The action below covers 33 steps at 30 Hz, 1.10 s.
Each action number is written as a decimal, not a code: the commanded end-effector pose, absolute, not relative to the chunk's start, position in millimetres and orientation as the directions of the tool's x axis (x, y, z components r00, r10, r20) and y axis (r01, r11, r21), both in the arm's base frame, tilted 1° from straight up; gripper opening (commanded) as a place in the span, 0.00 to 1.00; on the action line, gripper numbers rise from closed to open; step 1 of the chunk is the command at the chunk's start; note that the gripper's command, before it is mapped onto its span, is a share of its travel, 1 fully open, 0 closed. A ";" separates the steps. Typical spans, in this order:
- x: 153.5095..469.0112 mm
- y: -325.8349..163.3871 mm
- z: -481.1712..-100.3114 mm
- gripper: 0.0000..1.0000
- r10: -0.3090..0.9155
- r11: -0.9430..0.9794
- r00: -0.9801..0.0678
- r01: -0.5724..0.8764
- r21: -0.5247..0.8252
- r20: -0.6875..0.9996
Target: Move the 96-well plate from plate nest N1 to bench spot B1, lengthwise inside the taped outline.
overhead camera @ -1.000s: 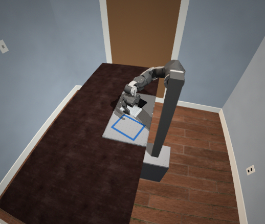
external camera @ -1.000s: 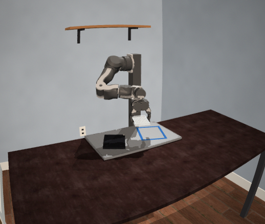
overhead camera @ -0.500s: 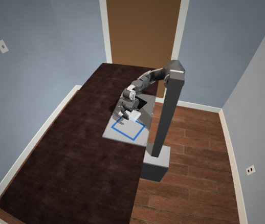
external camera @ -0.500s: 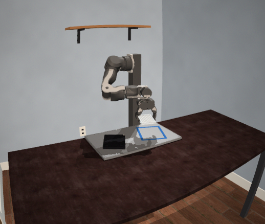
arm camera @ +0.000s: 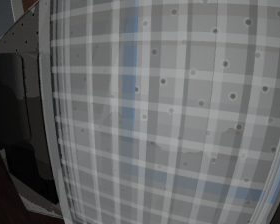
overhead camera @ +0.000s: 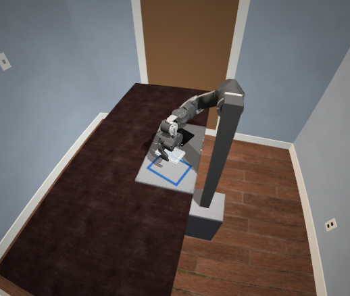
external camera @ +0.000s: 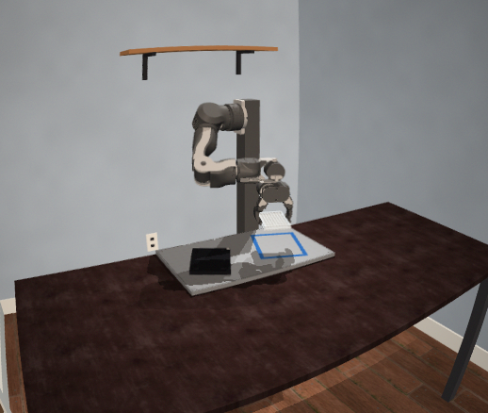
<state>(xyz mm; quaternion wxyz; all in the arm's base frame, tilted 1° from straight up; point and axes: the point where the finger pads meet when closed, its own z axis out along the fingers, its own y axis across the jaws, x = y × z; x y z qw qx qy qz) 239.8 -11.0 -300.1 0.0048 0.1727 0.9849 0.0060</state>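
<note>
exterior view: the 96-well plate (external camera: 272, 219) is clamped between the half-open gripper (external camera: 274, 208) fingers, raised above the taped outline (external camera: 300, 247).

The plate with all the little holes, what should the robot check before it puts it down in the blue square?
1. Grip: the gripper is shut on the 96-well plate. Ok.
2. Plate level and right way up: wells face up in the exterior view. Ok.
3. Plate out of the black nest: it hangs in the air, away from the nest. Ok.
4. Plate over the blue taped outline: in the top view it is only at the outline's back edge, not centred. Not ok.
5. Long sides along the outline's long sides: cannot tell.
6. Plate resting on the grey deck: not yet down. Not ok.
</note>
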 end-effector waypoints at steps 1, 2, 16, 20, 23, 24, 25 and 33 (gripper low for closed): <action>240.2 -2.8 -299.1 0.00 0.350 0.937 -0.937 0.350 0.006 -0.015; 239.9 5.2 -299.3 0.00 0.350 0.937 -0.936 0.350 0.005 -0.016; 239.7 9.2 -299.7 0.00 0.349 0.937 -0.937 0.349 0.008 -0.014; 239.6 14.0 -299.4 0.00 0.350 0.937 -0.937 0.350 0.005 -0.015; 239.6 14.0 -299.4 0.00 0.350 0.937 -0.937 0.350 0.005 -0.015; 239.6 14.0 -299.4 0.00 0.350 0.937 -0.937 0.350 0.005 -0.015; 239.6 14.0 -299.4 0.00 0.350 0.937 -0.937 0.350 0.005 -0.015; 239.2 14.0 -312.2 0.00 0.348 0.937 -0.937 0.348 0.006 -0.014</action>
